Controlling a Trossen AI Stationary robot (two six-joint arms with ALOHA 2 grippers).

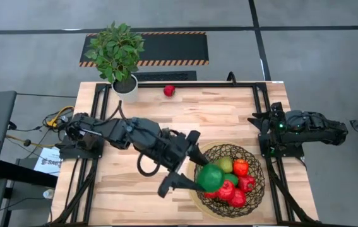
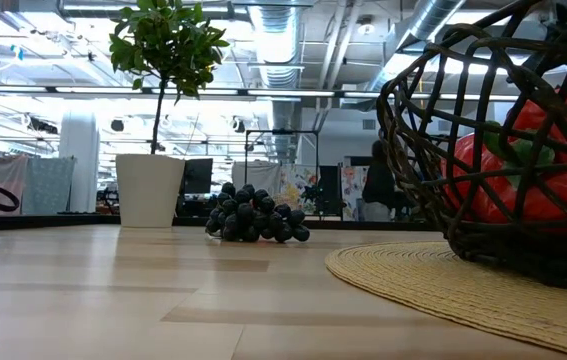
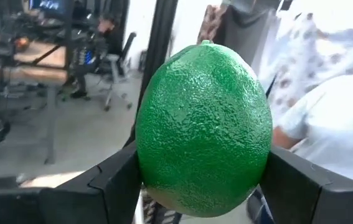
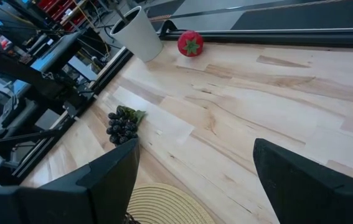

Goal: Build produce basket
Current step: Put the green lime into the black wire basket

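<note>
My left gripper (image 1: 200, 173) is shut on a green lime (image 1: 211, 178) above the left rim of the dark wire basket (image 1: 229, 150). The lime fills the left wrist view (image 3: 204, 124). The basket stands on a round tan mat (image 2: 443, 285) and holds red peppers (image 1: 232, 190), a red fruit (image 1: 240, 167) and a green pear (image 1: 226, 164). Dark grapes (image 4: 121, 124) lie on the table left of the basket, and they also show in the low view (image 2: 253, 216). A red fruit (image 1: 169, 90) lies near the far edge. My right gripper (image 4: 195, 186) is open and empty at the table's right side. My left gripper pinches the lime between its two fingers, one finger (image 3: 117, 180) on each side of its lower half (image 3: 157, 180). The fingers come about level from the table's left. The lime is lifted clear, over the basket's left rim.
A leafy plant in a white pot (image 1: 125, 85) stands at the far left of the table. Black rails (image 1: 261, 107) run along the table's sides. Bare wood lies between the basket and the far edge. A person in a white patterned shirt (image 3: 325, 112) shows beyond the table.
</note>
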